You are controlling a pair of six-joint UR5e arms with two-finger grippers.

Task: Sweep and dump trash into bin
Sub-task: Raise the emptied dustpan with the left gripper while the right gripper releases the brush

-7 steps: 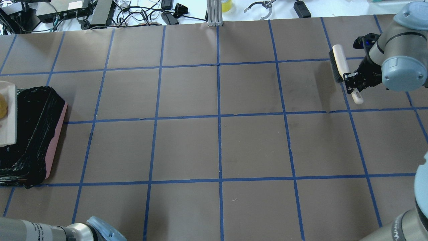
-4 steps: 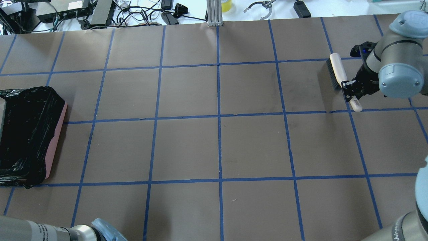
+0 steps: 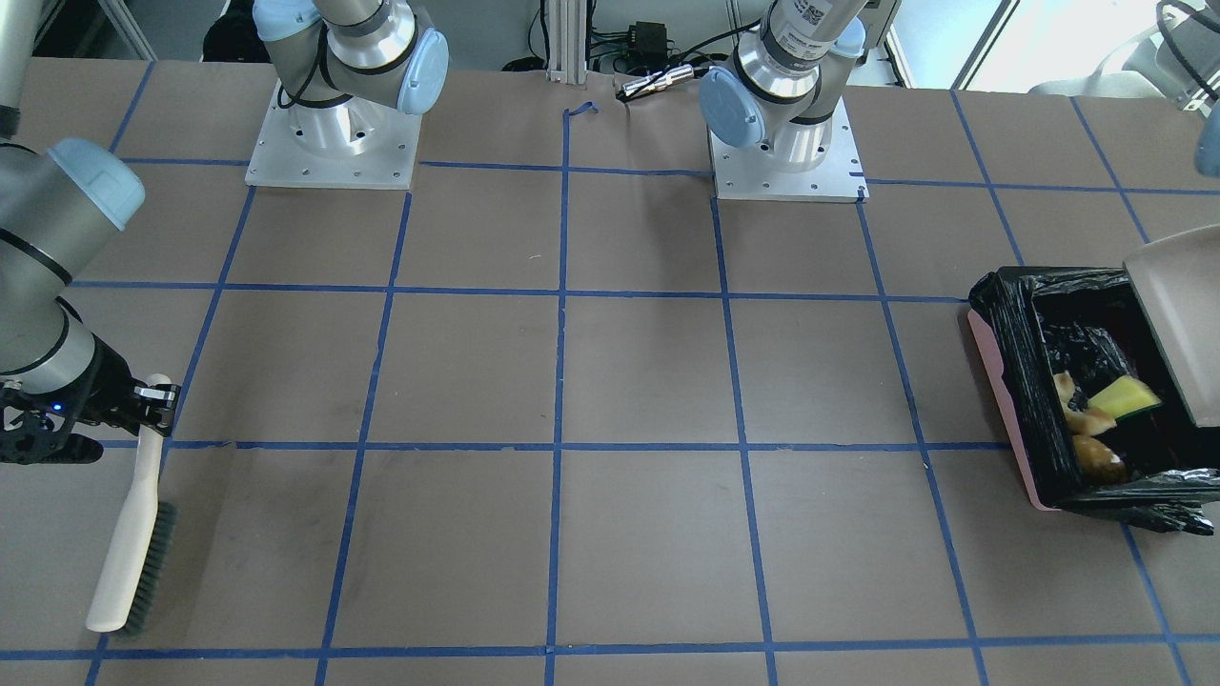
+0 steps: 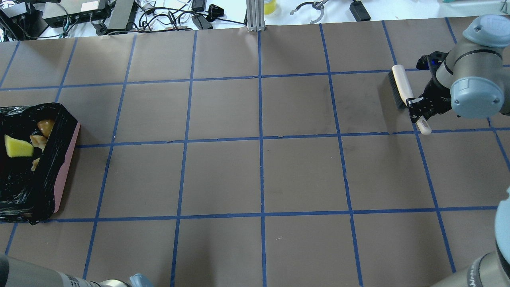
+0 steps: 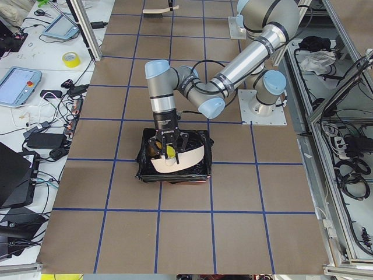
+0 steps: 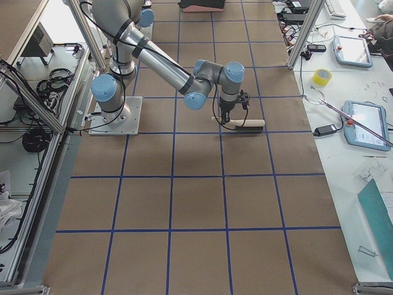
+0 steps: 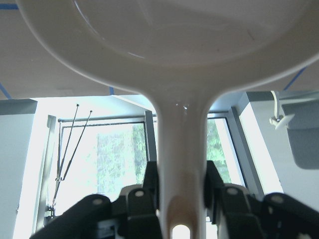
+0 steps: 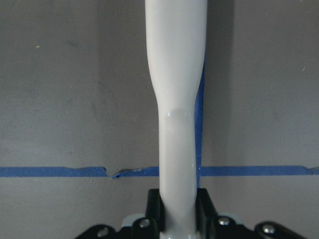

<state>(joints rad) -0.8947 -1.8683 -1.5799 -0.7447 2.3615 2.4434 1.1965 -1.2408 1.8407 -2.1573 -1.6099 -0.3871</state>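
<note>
The pink bin (image 4: 65, 171) with its black bag stands at the table's left edge, also in the front view (image 3: 996, 372). The trash lies inside it: a yellow sponge piece (image 4: 16, 147), a golden-brown lump (image 4: 46, 125) and pale peel scraps (image 4: 38, 140); the sponge also shows in the front view (image 3: 1125, 395). My left gripper (image 7: 182, 186) is shut on the handle of the beige dustpan (image 5: 180, 162), held tilted over the bin. My right gripper (image 4: 418, 107) is shut on the handle of a cream brush (image 4: 398, 85), whose bristles rest on the table at far right.
Cables and electronics (image 4: 119, 16) and an aluminium post (image 4: 255, 16) lie beyond the table's far edge. The two arm bases (image 3: 334, 143) (image 3: 786, 152) stand at the robot's side. Brown paper with blue tape lines (image 4: 261, 143) covers the table.
The dustpan with trash on it has left the overhead view, and the trash now lies in the bin. My right gripper has shifted the brush slightly left and toward the robot.
</note>
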